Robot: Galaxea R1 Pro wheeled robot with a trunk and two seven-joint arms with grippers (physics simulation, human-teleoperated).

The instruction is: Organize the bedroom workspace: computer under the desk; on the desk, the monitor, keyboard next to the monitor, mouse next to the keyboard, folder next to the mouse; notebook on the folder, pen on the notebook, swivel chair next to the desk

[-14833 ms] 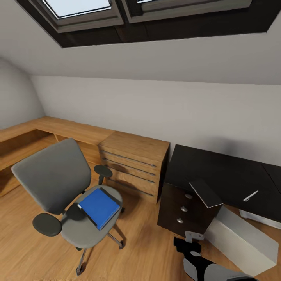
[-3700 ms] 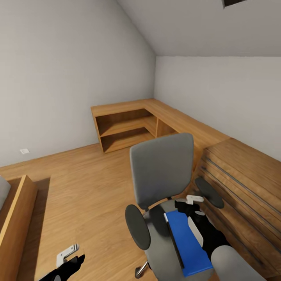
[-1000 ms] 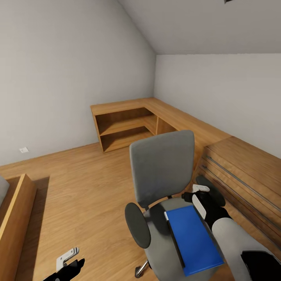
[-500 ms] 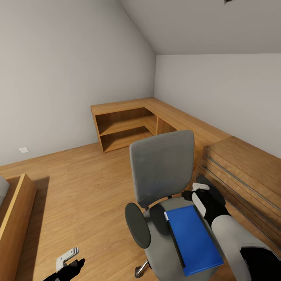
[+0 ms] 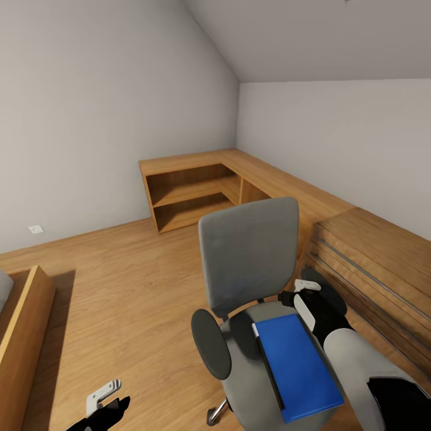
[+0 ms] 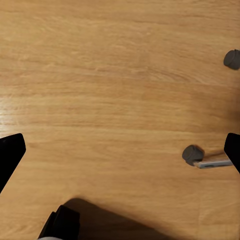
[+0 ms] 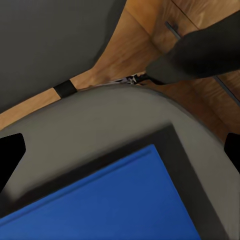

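Wood floor (image 5: 120, 299), bare across left half of room. Left gripper (image 5: 102, 398) low over floor, fingers wide apart, holding nothing. Swivel chair (image 5: 248, 254) centre-right; folder (image 5: 296, 368) flat on seat, toward its right edge. Right gripper (image 5: 305, 293) above seat at folder's far end, fingers spread wide, empty. Judgement: step is folder pickup; best to drop lower, slide one finger under folder's edge, close before lifting. Drawer chest (image 5: 371, 263) close on right; armrest (image 5: 320, 290) just beside gripper; free room lies left.
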